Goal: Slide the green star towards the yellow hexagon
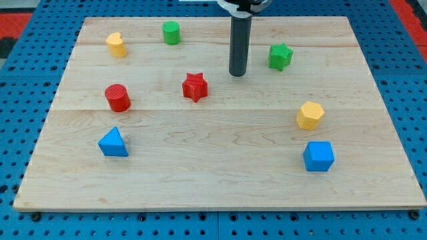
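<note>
The green star [280, 57] lies near the view's top right on the wooden board [220, 180]. The yellow hexagon [310, 115] lies below it and a little to the right. My tip [238, 75] rests on the board to the left of the green star, a short gap away, and slightly lower than it. It is to the upper right of the red star [195, 87].
A green cylinder [171, 33] and a yellow rounded block [116, 45] lie at the top left. A red cylinder [117, 97] and a blue triangle [113, 143] lie at the left. A blue cube [319, 157] lies below the yellow hexagon.
</note>
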You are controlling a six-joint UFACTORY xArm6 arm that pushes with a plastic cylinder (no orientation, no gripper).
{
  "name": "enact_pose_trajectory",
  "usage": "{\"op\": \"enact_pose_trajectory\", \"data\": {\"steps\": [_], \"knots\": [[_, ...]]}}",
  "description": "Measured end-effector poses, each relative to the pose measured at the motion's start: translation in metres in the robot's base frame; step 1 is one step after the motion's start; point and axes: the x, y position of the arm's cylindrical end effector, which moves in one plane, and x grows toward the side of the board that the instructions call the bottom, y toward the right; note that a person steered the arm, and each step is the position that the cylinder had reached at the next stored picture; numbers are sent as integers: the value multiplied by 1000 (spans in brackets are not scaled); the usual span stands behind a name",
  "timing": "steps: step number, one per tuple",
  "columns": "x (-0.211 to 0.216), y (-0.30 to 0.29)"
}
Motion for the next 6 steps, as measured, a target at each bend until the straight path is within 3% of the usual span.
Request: {"op": "enact_pose_trajectory", "data": {"steps": [2,3,4,5,6], "knots": [[-60,-39],[-70,55],[-56,110],[-6,119],[-27,75]]}}
